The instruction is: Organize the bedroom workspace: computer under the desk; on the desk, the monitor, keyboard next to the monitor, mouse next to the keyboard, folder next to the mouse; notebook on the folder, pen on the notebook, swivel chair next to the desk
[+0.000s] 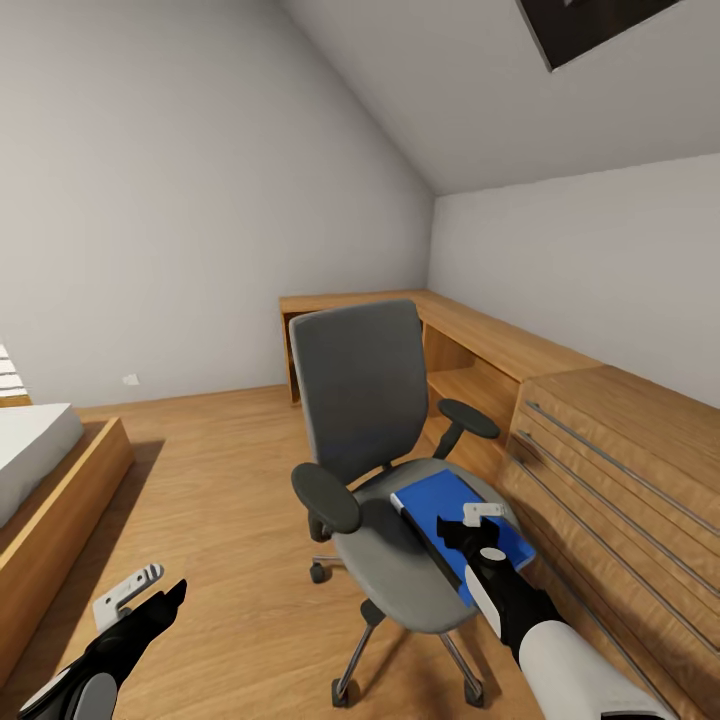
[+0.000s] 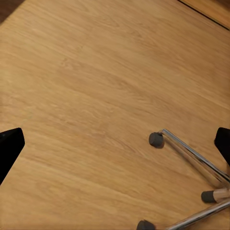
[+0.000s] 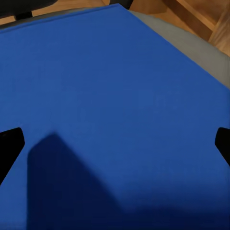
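Observation:
The grey swivel chair [image 1: 365, 390] stands in the middle of the bedroom floor, its black armrests out to both sides. The blue folder [image 1: 450, 500] lies flat on the right part of its seat [image 3: 201, 43]. My right gripper [image 1: 468, 522] hovers open just above the folder [image 3: 120, 86], fingertips spread wide over the blue cover and casting a shadow on it. My left gripper [image 1: 155, 592] hangs open low at the left, over bare wood floor. In the left wrist view, that gripper [image 2: 115, 148] is beside the chair's chrome base [image 2: 191, 153] and castors.
A light wood chest [image 1: 620, 470] with long steel handles stands close on the chair's right. A low wooden shelf unit [image 1: 470, 340] runs along the far walls. A bed on a wood frame [image 1: 50, 470] is at the left. Open floor [image 1: 220, 450] lies between the bed and the chair.

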### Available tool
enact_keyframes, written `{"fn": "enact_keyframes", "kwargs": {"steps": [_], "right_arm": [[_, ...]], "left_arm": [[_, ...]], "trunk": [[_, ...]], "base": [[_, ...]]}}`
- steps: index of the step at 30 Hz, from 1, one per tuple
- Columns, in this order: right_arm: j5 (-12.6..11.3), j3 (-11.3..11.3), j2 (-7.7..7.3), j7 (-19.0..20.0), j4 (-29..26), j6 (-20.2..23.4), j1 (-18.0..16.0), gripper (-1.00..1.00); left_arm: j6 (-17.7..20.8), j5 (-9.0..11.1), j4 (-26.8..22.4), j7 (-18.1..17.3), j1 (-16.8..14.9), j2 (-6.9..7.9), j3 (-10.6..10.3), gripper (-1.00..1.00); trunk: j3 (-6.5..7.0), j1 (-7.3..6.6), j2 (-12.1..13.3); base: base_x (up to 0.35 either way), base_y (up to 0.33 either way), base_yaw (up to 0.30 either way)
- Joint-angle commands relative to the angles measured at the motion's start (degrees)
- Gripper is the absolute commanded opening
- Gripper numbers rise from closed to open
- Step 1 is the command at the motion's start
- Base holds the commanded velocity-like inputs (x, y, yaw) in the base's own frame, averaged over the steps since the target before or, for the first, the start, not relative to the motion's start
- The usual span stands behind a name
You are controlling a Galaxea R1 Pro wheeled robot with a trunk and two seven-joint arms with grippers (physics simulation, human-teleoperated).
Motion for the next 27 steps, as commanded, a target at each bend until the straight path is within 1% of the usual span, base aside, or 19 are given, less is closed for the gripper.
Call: {"fn": "enact_keyframes", "kwargs": {"steps": [1,20,27], "right_arm": [[0.2,0.0,0.02,-0.2,0.0,0.2,0.0,1.00],[0.2,0.0,0.02,-0.2,0.0,0.2,0.0,1.00],[0.2,0.0,0.02,-0.2,0.0,0.3,0.0,1.00]], "left_arm": [[0.2,0.6,-0.1,0.4,0.0,-0.03,0.1,1.00],[0.4,0.6,-0.1,0.5,0.0,-0.03,0.3,1.00],[0.4,0.6,-0.1,0.6,0.0,-0.03,0.4,1.00]], "trunk": [[-0.06,-0.01,0.0],[-0.06,-0.01,0.0],[-1.31,1.53,-2.8]], "base": [[-0.012,0.000,0.000],[-0.002,0.000,0.000],[0.000,0.000,0.000]]}}
